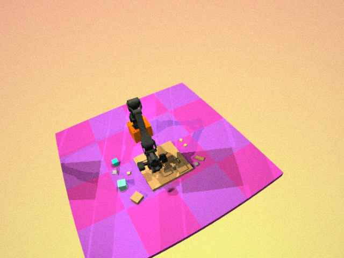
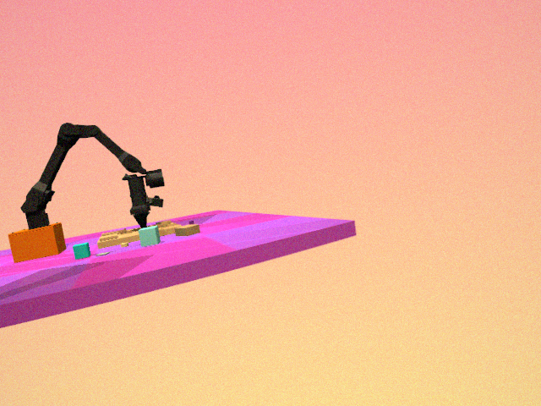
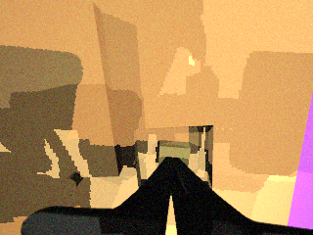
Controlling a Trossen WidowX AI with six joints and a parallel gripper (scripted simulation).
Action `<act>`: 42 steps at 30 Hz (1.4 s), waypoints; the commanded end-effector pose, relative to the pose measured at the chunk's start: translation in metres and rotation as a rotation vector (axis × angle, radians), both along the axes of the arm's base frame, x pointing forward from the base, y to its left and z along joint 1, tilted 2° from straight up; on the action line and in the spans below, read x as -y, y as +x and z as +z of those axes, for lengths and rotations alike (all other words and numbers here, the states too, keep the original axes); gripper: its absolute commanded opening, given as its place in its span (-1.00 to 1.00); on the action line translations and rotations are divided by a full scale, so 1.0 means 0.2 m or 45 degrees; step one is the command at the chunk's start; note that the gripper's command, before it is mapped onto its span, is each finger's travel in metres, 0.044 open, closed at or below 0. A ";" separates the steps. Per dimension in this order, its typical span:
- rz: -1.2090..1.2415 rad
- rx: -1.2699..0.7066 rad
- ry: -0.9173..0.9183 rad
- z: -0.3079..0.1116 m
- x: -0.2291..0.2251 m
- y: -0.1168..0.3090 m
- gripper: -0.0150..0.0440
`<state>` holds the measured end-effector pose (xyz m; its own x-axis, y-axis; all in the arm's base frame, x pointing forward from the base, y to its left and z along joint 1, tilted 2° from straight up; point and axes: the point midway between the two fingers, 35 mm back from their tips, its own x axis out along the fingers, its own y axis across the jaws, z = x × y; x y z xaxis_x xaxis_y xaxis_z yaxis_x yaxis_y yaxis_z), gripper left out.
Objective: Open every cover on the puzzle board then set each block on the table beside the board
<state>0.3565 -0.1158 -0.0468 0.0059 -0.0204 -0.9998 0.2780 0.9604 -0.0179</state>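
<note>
The tan puzzle board [image 1: 152,184] [image 2: 106,243] [image 3: 274,24] lies flat under the arm. My gripper [image 2: 143,226] [image 3: 171,163] is shut with nothing between its fingers, its tips low at the board beside a dark square well. A small grey-green block [image 3: 174,148] shows in that well, just beyond the tips in the wrist view. A long raised strip [image 3: 119,69] runs on the board left of the well. The arm hides part of the board in the top view, and shadows blur the covers; I cannot tell how far each stands open.
A cyan cube [image 1: 114,162] [image 2: 81,251], a mint cube [image 1: 122,185] [image 2: 150,236] and a tan block [image 1: 136,197] [image 2: 187,230] stand on the table beside the board. Several small pieces lie around it, including a tan bar [image 1: 199,158]. The orange base block [image 1: 136,134] [image 2: 36,243] stands behind.
</note>
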 end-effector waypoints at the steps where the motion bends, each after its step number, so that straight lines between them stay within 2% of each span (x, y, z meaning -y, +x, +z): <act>1: 0.000 -0.002 0.002 0.02 0.00 0.00 -0.49; 5: -0.193 0.002 0.003 0.02 0.00 0.00 -0.49; 12: -1.042 0.019 0.007 0.04 0.01 0.00 -0.49; 13: -0.698 0.010 0.004 0.03 0.00 0.00 -0.40; 18: -0.859 0.013 0.005 0.06 0.00 0.00 0.00; 42: -1.755 0.035 0.009 0.26 0.01 0.01 0.00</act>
